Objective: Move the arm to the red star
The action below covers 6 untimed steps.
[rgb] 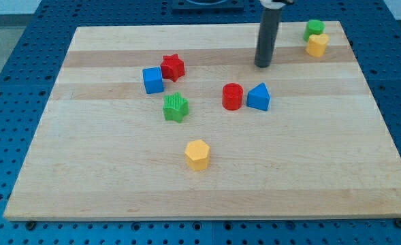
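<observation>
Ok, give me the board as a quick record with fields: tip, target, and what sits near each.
tip: my tip rests on bare wood near the view's top, touching no block
target: red star, to the view's left of my tip
beside target: blue cube, against its lower left
path to target: bare board, no block between
below tip: red cylinder and blue triangular block, side by side
others: green star; yellow hexagon; green block and yellow block, top right corner
</observation>
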Available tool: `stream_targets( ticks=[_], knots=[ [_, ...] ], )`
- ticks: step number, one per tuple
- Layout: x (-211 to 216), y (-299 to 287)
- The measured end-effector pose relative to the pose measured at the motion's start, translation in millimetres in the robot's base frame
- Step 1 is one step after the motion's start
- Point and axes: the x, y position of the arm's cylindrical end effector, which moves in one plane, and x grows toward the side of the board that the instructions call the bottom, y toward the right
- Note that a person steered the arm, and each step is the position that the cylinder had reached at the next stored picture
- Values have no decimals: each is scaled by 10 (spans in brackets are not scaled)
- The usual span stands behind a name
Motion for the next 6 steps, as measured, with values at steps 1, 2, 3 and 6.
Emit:
stream_targets(
  ticks=[1,2,3,6],
  knots=[
    [-1,-14],
    [-1,-14],
    [-39,-163],
    [-275,-1371]
  ],
)
